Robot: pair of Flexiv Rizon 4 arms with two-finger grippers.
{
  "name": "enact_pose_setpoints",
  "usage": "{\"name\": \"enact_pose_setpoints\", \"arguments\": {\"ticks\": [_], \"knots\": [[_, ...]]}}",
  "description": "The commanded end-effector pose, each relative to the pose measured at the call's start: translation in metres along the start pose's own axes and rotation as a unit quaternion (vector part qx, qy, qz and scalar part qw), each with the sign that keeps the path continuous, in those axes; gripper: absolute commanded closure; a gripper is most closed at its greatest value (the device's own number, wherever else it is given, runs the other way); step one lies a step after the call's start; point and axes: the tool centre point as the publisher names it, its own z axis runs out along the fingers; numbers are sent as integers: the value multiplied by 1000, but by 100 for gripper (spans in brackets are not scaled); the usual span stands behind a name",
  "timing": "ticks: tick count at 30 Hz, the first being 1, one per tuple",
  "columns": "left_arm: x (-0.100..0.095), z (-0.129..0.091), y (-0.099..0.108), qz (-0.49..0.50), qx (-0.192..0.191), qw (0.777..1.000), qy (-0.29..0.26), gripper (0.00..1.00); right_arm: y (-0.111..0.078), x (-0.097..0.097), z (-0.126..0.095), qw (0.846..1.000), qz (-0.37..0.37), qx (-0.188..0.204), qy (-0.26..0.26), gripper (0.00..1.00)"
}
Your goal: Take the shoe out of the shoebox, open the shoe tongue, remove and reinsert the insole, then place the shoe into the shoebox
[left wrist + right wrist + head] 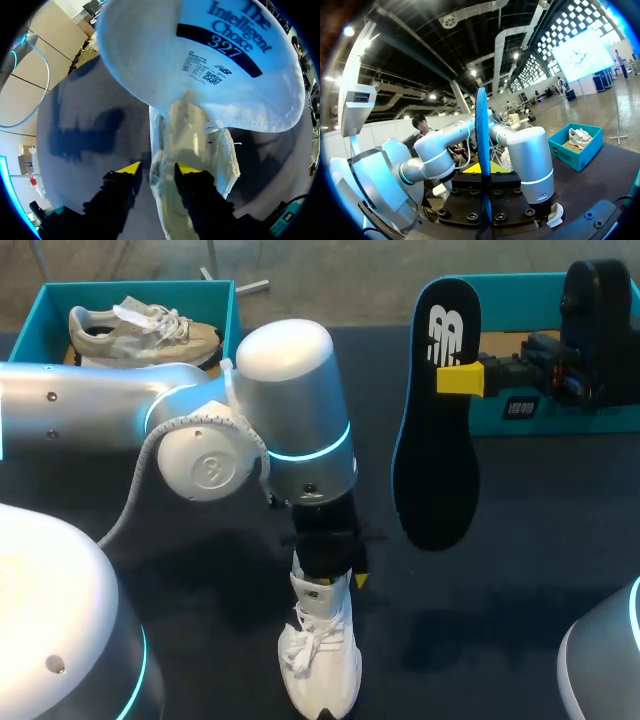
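My right jaws clamp the insole (pixel 435 470), white logo showing, upright above the counter (pixel 540 540). My left jaws are opening at the collar of the shoe (pixel 322 660) on the counter, beneath its print-labelled tongue (pixel 210 60).

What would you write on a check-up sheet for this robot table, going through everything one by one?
Surface: dark table.
Job's things: white shoe standing on the table, tongue pulled open; black insole out of it, held up in the air; teal box at the far right.
Clutter: another teal box at the far left, beige shoe inside.
Grippers: left gripper at the white shoe's opening, grip unclear; right gripper shut on the insole.
Cables: grey cable looping along the left arm.
Surroundings: nothing seen reaching over the table.
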Motion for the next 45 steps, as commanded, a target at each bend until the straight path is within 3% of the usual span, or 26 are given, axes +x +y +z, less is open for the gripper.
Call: {"name": "enact_pose_setpoints", "arguments": {"ticks": [1, 3, 4, 13, 22, 40, 43, 45], "knots": [[0, -6, -1, -1, -10, 1000, -17, 24, 1, -2, 3, 1000, 1, 1, 0, 100], [0, -13, -1, -3, -21, 999, -34, 1, 1, -2, 3, 1000, 1, 1, 0, 100], [0, -18, -1, -7, -26, 999, -46, 0, 1, -2, 3, 1000, 1, 1, 0, 100], [1, -67, -7, -22, -83, 985, -148, 0, 1, -2, 3, 1000, 1, 1, 0, 100], [6, -105, -4, -18, -109, 963, -244, 0, 1, -2, 3, 1000, 1, 1, 0, 100], [14, -197, 8, 28, -121, 883, -452, 0, 1, -2, 3, 1000, 1, 1, 0, 100], [12, -212, 10, 35, -115, 872, -474, 0, 1, -2, 3, 1000, 1, 1, 0, 100], [15, -219, 14, 57, -92, 868, -485, 0, 1, -2, 3, 1000, 1, 1, 0, 100]]}}
